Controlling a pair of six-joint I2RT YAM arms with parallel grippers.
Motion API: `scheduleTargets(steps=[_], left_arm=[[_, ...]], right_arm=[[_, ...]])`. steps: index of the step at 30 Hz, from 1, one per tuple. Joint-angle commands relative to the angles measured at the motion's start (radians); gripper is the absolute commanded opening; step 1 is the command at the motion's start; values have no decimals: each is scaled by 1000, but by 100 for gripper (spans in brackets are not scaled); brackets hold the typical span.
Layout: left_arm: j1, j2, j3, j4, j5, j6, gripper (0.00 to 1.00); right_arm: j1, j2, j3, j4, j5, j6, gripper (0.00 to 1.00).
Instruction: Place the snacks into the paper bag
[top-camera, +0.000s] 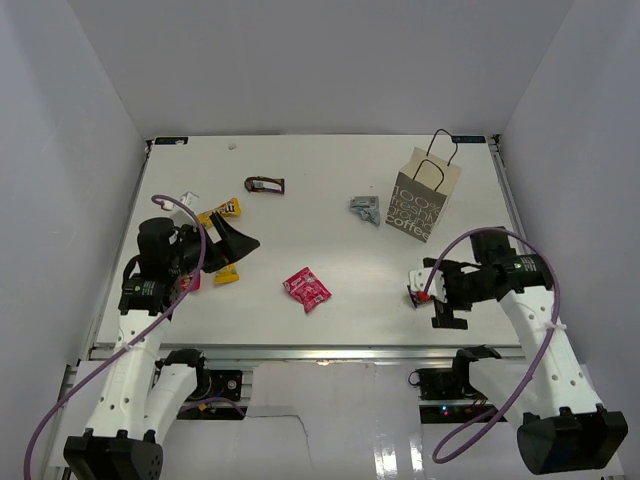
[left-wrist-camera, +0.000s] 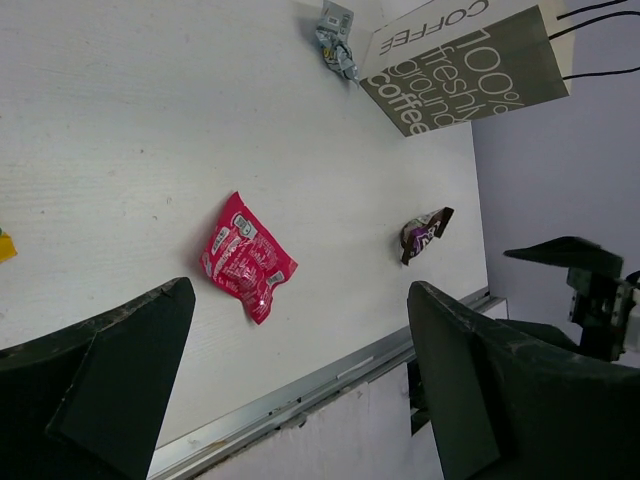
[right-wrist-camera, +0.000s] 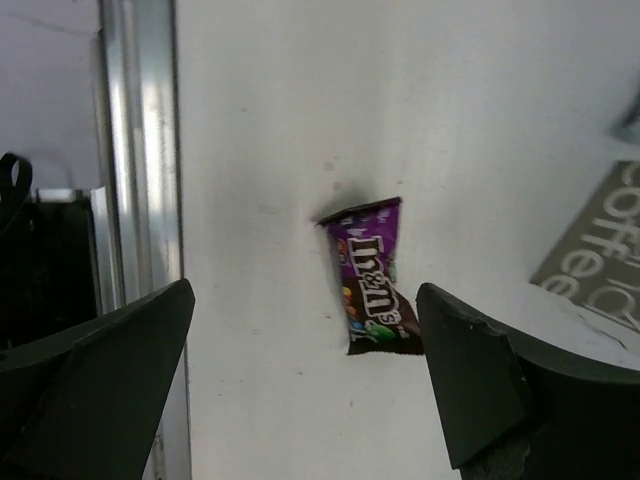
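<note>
Left gripper (left-wrist-camera: 300, 295): fingers were spread wide with nothing between them, and it hung above the table (top-camera: 330, 160).
Right gripper (right-wrist-camera: 305, 290): fingers were also wide apart and clamped on nothing.
Purple packet (right-wrist-camera: 372, 275): lay on the table under the right gripper, in the gap between its fingers and closer to the finger on the right of the wrist view, touching neither. Its long axis ran away from the wrist with a slight slant, and the white lettering ran along that axis. The end farther from the wrist looked slightly raised and cast a shadow.
Red packet (left-wrist-camera: 245, 258): lay flat ahead of the left gripper, in line with the gap but nearer the finger on the left of the wrist view. Its long axis ran on a diagonal across the gripper's line of sight.
Paper bag (top-camera: 425, 195): stood upright beyond the right gripper, cord handles up, printed face turned toward the arms. One lettered corner showed past the right-hand finger in the right wrist view.
Grey packet (top-camera: 366, 209): lay crumpled just beside the bag's foot, far ahead of the left gripper.
Yellow packets (top-camera: 222, 211): one lay just past the left gripper and another on its near side, both partly hidden by the arm.
Dark brown packet (top-camera: 265, 184): lay beyond the left gripper, long axis crosswise on the table.
</note>
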Motion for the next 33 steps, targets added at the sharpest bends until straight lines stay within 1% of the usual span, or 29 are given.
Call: scheduleTargets(steps=[1, 2, 3, 5, 6, 7, 10, 13, 15, 16, 20, 25, 26, 27, 28, 32, 33], left_arm=[[3, 15, 1, 5, 28, -12, 98], [3, 15, -2, 5, 28, -13, 98], [2, 12, -11, 5, 30, -22, 98], [2, 5, -22, 4, 30, -36, 98], [2, 2, -28, 5, 31, -44, 98], [2, -9, -40, 4, 31, -56, 98], [3, -31, -65, 5, 28, -76, 98], [2, -43, -80, 5, 25, -85, 98], [2, -41, -90, 5, 19, -92, 98], [2, -41, -90, 5, 19, -92, 98], [2, -20, -85, 10, 21, -87, 98], [3, 5, -96, 33, 36, -87, 98], [2, 9, -97, 40, 39, -87, 98], [3, 18, -100, 45, 45, -88, 98], [2, 21, -102, 53, 47, -87, 98], [3, 26, -113, 68, 56, -90, 98], [2, 26, -114, 70, 58, -93, 98]], right_arm=[[70, 64, -78, -56, 123, -258, 100], [84, 90, -89, -53, 141, -271, 95], [93, 149, -104, -14, 172, -270, 89], [103, 206, -106, 52, 202, -232, 84], [103, 257, -103, 86, 213, -221, 83], [103, 275, -97, 161, 232, -210, 83], [103, 328, -93, 276, 259, -201, 83], [103, 397, -87, 318, 256, -189, 82], [104, 450, -95, 384, 267, -160, 81], [104, 467, -95, 384, 272, -150, 81], [107, 550, -109, 405, 284, -100, 75], [107, 572, -133, 459, 287, -28, 61], [107, 573, -135, 462, 285, -6, 56], [107, 573, -132, 462, 273, 8, 47], [109, 573, -130, 461, 256, 38, 41], [107, 547, -130, 452, 215, 87, 32], [107, 538, -129, 447, 192, 95, 31]])
